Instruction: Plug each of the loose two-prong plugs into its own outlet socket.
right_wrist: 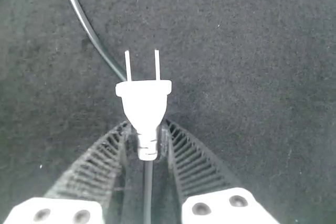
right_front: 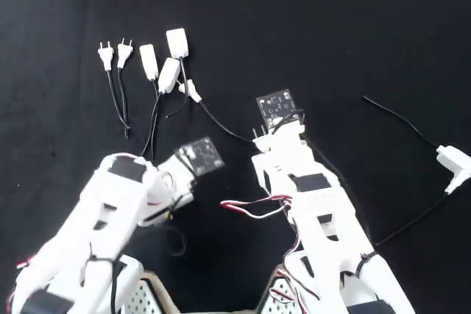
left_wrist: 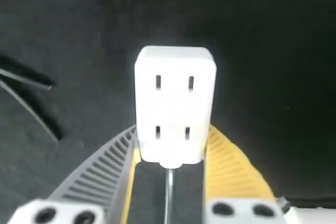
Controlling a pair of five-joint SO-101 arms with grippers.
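Note:
My left gripper (left_wrist: 170,153) is shut on a white outlet socket block (left_wrist: 175,103), its two pairs of slots facing the camera. In the high view this arm (right_front: 125,196) sits at the lower left. My right gripper (right_wrist: 147,140) is shut on the neck of a white two-prong plug (right_wrist: 143,100), whose prongs point away over the black cloth. In the high view that plug's prongs (right_front: 259,135) stick out at the tip of the middle arm (right_front: 302,174). Two loose plugs (right_front: 107,55) (right_front: 125,53) lie side by side at the far left.
Three white socket blocks (right_front: 149,62) (right_front: 176,42) (right_front: 169,75) and a small white piece (right_front: 193,92) lie clustered beyond the left arm, with thin black cables trailing toward it. Another white piece (right_front: 454,163) on a black cable lies at the right edge. A black cloth (right_front: 331,42) covers the table.

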